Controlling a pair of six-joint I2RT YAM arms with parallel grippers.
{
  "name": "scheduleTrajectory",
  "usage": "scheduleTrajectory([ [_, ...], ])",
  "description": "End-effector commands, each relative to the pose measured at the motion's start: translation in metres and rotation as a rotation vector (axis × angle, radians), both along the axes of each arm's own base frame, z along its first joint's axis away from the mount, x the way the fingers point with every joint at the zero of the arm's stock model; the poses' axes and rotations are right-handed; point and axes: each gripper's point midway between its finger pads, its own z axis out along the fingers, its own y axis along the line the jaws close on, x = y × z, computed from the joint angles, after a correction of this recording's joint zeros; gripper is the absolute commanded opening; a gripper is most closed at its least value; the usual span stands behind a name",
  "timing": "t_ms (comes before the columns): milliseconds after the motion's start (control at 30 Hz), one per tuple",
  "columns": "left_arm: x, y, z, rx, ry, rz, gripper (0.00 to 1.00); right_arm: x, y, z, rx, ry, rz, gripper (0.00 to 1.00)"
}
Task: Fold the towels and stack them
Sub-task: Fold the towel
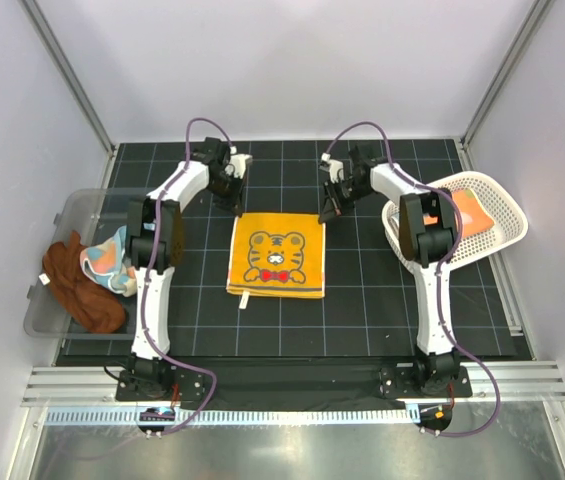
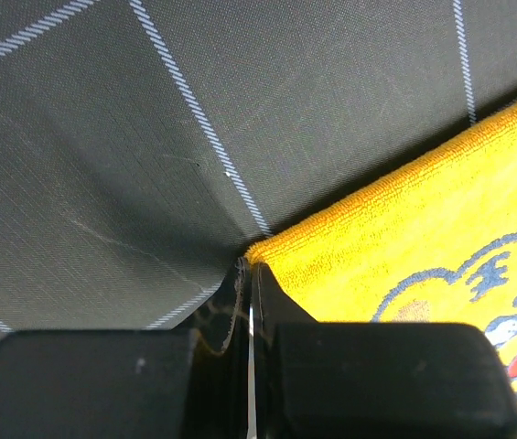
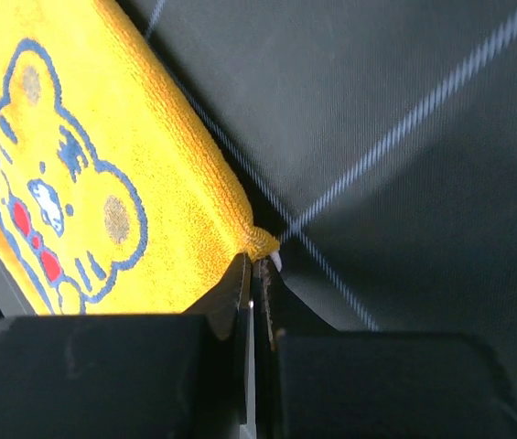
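A yellow-orange towel with a cartoon tiger face (image 1: 275, 255) lies flat on the black grid mat, between the two arms. My left gripper (image 1: 238, 208) is down at the towel's far left corner. In the left wrist view the gripper (image 2: 247, 265) is shut, with the corner of the towel (image 2: 423, 238) pinched at its tips. My right gripper (image 1: 327, 210) is at the far right corner. The right wrist view shows the gripper (image 3: 258, 261) shut on that corner of the towel (image 3: 102, 183).
A clear plastic bin (image 1: 72, 215) at the left holds a rust-brown towel (image 1: 82, 285) and a light blue patterned cloth (image 1: 107, 258). A white perforated basket (image 1: 497, 235) at the right holds a red-orange towel (image 1: 470, 212).
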Motion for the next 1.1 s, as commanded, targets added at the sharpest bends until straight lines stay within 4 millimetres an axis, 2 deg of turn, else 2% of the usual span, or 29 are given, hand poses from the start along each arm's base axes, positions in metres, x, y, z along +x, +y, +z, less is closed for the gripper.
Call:
scheduleTrajectory([
  [0,-0.004,-0.006,0.024,-0.058,0.015,0.053,0.00,0.007,-0.003,0.054,-0.002,-0.123,-0.080,0.01],
  [33,-0.002,-0.008,0.043,-0.085,-0.016,0.096,0.00,0.006,-0.004,0.061,-0.012,-0.145,-0.098,0.01],
  [67,-0.004,-0.010,0.053,-0.105,-0.031,0.114,0.00,-0.005,-0.007,0.059,-0.029,-0.126,-0.111,0.01],
  [100,-0.007,-0.011,0.063,-0.127,-0.043,0.128,0.00,-0.008,-0.008,0.086,-0.026,-0.170,-0.141,0.01],
  [133,-0.021,-0.011,0.080,-0.147,-0.057,0.136,0.00,-0.014,-0.009,0.091,-0.040,-0.179,-0.156,0.01],
  [167,-0.024,-0.013,0.090,-0.158,-0.073,0.167,0.00,-0.024,-0.016,0.088,-0.097,-0.180,-0.189,0.01],
  [200,-0.032,-0.012,0.095,-0.165,-0.076,0.172,0.00,-0.031,-0.018,0.093,-0.110,-0.176,-0.212,0.01],
  [233,-0.049,-0.011,0.114,-0.174,-0.101,0.170,0.00,-0.041,-0.020,0.115,-0.104,-0.197,-0.245,0.01],
  [267,-0.058,-0.007,0.117,-0.155,-0.107,0.190,0.00,-0.057,-0.021,0.109,-0.126,-0.172,-0.249,0.01],
  [300,-0.068,-0.007,0.126,-0.161,-0.123,0.188,0.00,-0.068,-0.019,0.113,-0.135,-0.174,-0.247,0.01],
  [333,-0.078,-0.008,0.133,-0.173,-0.129,0.185,0.00,-0.081,-0.021,0.133,-0.138,-0.219,-0.251,0.01],
  [367,-0.099,-0.004,0.144,-0.185,-0.142,0.186,0.00,-0.101,-0.015,0.128,-0.165,-0.199,-0.245,0.01],
  [400,-0.112,-0.010,0.150,-0.204,-0.143,0.173,0.00,-0.113,-0.013,0.134,-0.166,-0.207,-0.238,0.01],
  [433,-0.123,-0.010,0.154,-0.206,-0.150,0.170,0.00,-0.128,-0.013,0.151,-0.158,-0.227,-0.240,0.01],
  [467,-0.142,-0.010,0.167,-0.219,-0.181,0.166,0.00,-0.146,-0.007,0.151,-0.171,-0.222,-0.228,0.01],
  [533,-0.166,-0.016,0.176,-0.230,-0.184,0.150,0.00,-0.169,-0.004,0.162,-0.167,-0.216,-0.219,0.01],
  [567,-0.174,-0.018,0.182,-0.233,-0.195,0.145,0.00,-0.181,-0.005,0.177,-0.137,-0.239,-0.226,0.01],
  [600,-0.181,-0.015,0.193,-0.228,-0.228,0.153,0.00,-0.187,-0.003,0.184,-0.131,-0.254,-0.227,0.01],
  [667,-0.191,-0.016,0.199,-0.221,-0.219,0.169,0.00,-0.195,-0.007,0.205,-0.099,-0.302,-0.235,0.01],
  [700,-0.188,-0.014,0.209,-0.216,-0.237,0.188,0.00,-0.194,-0.009,0.212,-0.094,-0.326,-0.238,0.01],
  [767,-0.179,-0.005,0.214,-0.164,-0.249,0.241,0.00,-0.182,-0.013,0.228,-0.107,-0.393,-0.268,0.01],
  [800,-0.166,-0.004,0.221,-0.149,-0.266,0.264,0.00,-0.174,-0.013,0.225,-0.133,-0.403,-0.254,0.01],
  [833,-0.158,0.002,0.218,-0.105,-0.271,0.292,0.00,-0.164,-0.010,0.237,-0.125,-0.440,-0.256,0.01],
  [867,-0.150,0.005,0.216,-0.074,-0.272,0.312,0.00,-0.155,-0.008,0.237,-0.135,-0.450,-0.253,0.01],
  [900,-0.133,0.003,0.214,-0.047,-0.268,0.326,0.00,-0.143,-0.004,0.227,-0.164,-0.448,-0.238,0.01],
  [933,-0.124,0.005,0.210,-0.026,-0.262,0.336,0.00,-0.127,-0.003,0.233,-0.157,-0.472,-0.251,0.01],
  [967,-0.113,0.007,0.209,-0.022,-0.261,0.344,0.00,-0.116,-0.004,0.229,-0.168,-0.471,-0.256,0.01],
  [1000,-0.103,0.007,0.202,-0.013,-0.250,0.346,0.00,-0.100,-0.002,0.208,-0.200,-0.429,-0.257,0.01],
  [1067,-0.071,0.007,0.191,-0.007,-0.244,0.358,0.00,-0.075,-0.002,0.204,-0.181,-0.443,-0.246,0.01],
])
